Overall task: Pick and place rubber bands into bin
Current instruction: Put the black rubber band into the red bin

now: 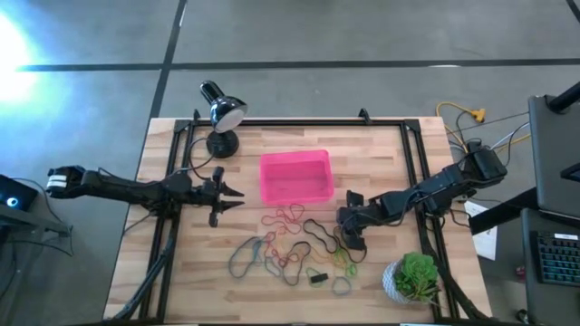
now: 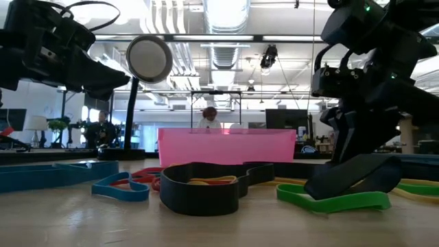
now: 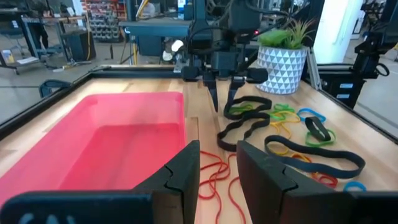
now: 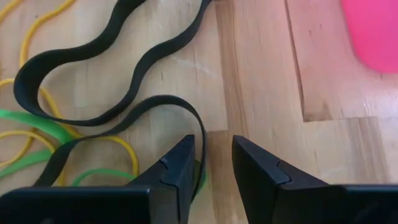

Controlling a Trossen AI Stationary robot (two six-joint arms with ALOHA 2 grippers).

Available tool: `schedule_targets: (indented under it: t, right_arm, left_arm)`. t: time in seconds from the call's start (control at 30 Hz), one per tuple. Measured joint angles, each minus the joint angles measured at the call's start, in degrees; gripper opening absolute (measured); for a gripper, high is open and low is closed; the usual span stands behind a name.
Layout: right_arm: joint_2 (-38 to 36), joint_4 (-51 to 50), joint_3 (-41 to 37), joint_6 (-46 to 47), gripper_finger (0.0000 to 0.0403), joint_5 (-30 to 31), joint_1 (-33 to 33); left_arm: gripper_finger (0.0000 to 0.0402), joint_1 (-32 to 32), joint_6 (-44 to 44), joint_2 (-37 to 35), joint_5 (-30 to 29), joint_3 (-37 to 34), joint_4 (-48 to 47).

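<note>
The rubber bands (image 1: 294, 249) lie loose on the wooden table (image 1: 172, 272) just in front of the bin (image 1: 294, 177), a spread of red, black, green, yellow, blue and grey loops running from the bin's front wall out toward the potted plant (image 1: 415, 276); the bin itself looks bare, so the work seems barely begun. The step in hand is a pick by the right gripper (image 1: 352, 237), which sits low over the end of the spread nearest the plant, off the bin's front right corner. In its wrist view the wide black band (image 4: 118, 68) curls right up against the inside of one finger, with green and yellow loops under it, and the two fingers stand slightly apart with bare wood between them, clamped on nothing. To do this well the jaws probably need to straddle that black strip, one finger on each side, and go down until the tips touch the wood before closing, since a flat band slips out of a shallow pinch. The tangle is the risk: the black band overlaps thinner ones, so a slow lift would show whether others are dragged along. The arm reaches in from the table edge on the bin's right, forearm stretched low and wrist bent so the fingers point steeply down. The left gripper (image 1: 228, 195) waits beside the bin's left wall, held level above the table, fingers a little apart and holding nothing, near the desk lamp (image 1: 222, 113).
</note>
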Motion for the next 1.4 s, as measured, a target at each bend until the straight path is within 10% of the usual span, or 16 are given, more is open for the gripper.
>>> schedule_targets:
  t: [0.3,0.97,1.4]
  right_arm:
    - [0.06,0.11,0.00,-1.31,0.0014,-0.07,0.00]
    - [-10.66,-0.96,6.03,-7.71,0.0008,-0.02,0.00]
    - [-20.11,5.28,10.40,-27.31,0.0008,22.50,-1.25]
  left_arm:
    - [0.0091,0.00,0.02,1.18,-0.02,0.02,0.08]
    - [0.0091,0.01,0.02,1.56,-0.02,0.02,0.25]
    - [0.0091,0.07,0.33,1.64,-0.04,0.02,1.18]
